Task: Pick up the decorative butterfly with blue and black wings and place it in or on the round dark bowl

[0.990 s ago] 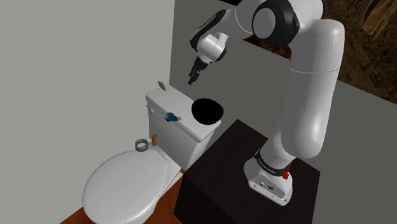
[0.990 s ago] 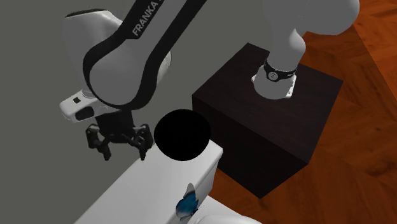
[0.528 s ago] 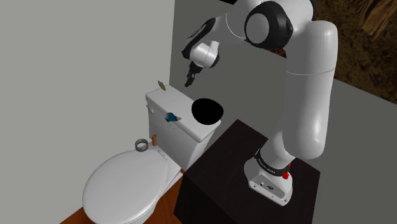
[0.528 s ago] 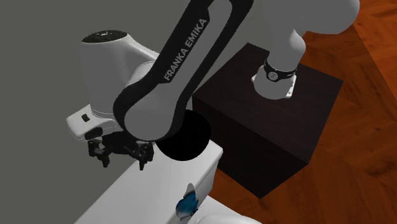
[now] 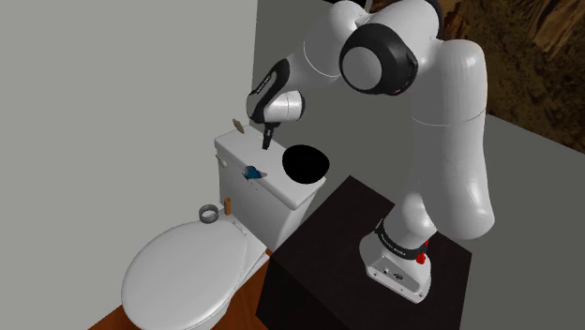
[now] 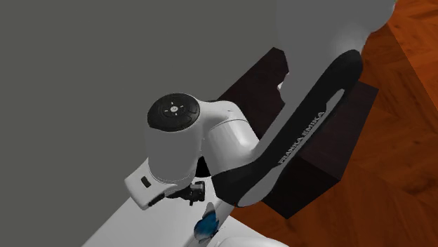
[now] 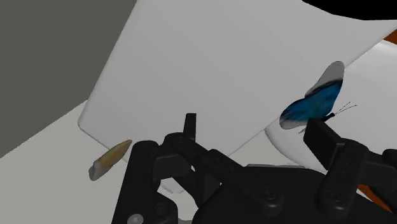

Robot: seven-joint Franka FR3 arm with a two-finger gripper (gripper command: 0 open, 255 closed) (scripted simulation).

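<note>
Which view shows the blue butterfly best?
The wrist view: the butterfly shows blue wings and antennae. The shoulder view gives a small blue speck; the second exterior view, a blue shape near its bottom edge.

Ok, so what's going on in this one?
A white Franka arm is going for the small blue-and-black butterfly at the front edge of the white toilet tank lid. Its black gripper hovers above the lid, open and empty, not touching the butterfly. The round black bowl stands on the same lid, toward the dark stand box. Nothing is picked up yet.
</note>
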